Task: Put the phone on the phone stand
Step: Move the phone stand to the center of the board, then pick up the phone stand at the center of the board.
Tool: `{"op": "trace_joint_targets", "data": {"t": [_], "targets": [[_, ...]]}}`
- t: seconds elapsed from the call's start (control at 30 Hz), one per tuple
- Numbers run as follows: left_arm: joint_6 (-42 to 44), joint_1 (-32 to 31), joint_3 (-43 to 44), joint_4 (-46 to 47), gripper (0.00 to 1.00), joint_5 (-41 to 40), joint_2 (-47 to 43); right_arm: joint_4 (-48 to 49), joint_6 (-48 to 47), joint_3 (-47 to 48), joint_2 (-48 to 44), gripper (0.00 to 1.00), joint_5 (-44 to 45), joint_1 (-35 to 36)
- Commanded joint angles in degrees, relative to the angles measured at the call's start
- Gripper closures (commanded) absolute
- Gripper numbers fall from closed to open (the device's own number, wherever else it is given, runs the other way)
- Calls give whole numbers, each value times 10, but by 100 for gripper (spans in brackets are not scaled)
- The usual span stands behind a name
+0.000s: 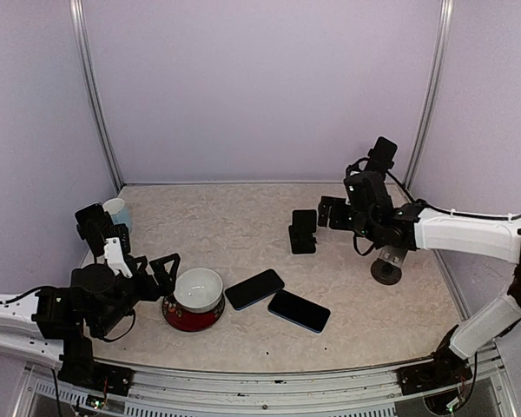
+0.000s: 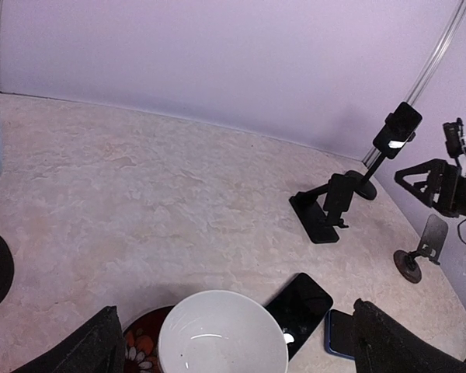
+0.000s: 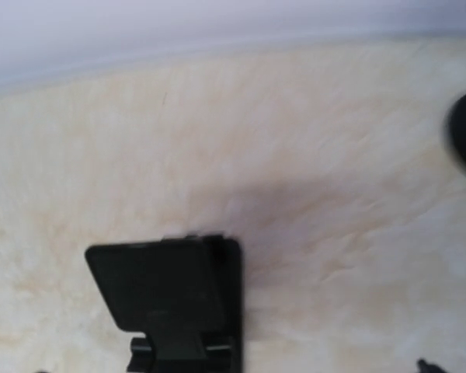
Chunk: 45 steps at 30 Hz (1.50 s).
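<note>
Black phone (image 1: 254,288), blue phone (image 1: 299,310) flat near bench (image 1: 234,217) front edge; phone stand (image 1: 303,231) seemingly bare; left gripper (image 1: 159,271), right gripper (image 1: 330,214) agape, empty

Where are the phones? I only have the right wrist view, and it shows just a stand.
Observer: Both lie flat right of the bowl: the far phone next to it, the near phone beside that.
Operator: Is my gripper holding anything?
Observer: No. The right gripper is open and empty, just right of the stand.
Operator: Any other stand out there?
Observer: Yes, a round-base stand sits right of the phones, with nothing on it.
</note>
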Motion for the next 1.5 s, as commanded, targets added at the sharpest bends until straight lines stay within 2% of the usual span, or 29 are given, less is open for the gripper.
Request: {"op": "trace_joint_targets", "data": {"t": [0.0, 0.17, 0.3, 0.53, 0.63, 1.03, 1.27, 1.47], "targets": [[5, -3, -1, 21, 1, 1, 19, 6, 5, -82, -110, 0, 66, 7], [8, -5, 3, 37, 1, 9, 44, -61, 55, -154, -223, 0, 157, 6], [11, -6, 1, 44, 1, 10, 48, -100, 75, -195, -283, 0, 183, 5], [9, -6, -7, 38, 1, 9, 29, -177, 146, -229, -339, 0, 216, -2], [8, -6, -11, 38, 1, 9, 20, -166, 141, -242, -348, 0, 217, -15], [3, -10, -4, 13, 1, 6, -3, -119, 96, -219, -258, 0, 80, -141], [3, -11, -2, 7, 1, 2, -5, -107, 85, -179, -179, 0, 58, -161], [8, -10, 1, 12, 1, 1, 6, -106, 88, -151, -121, 0, 85, -161]]}}
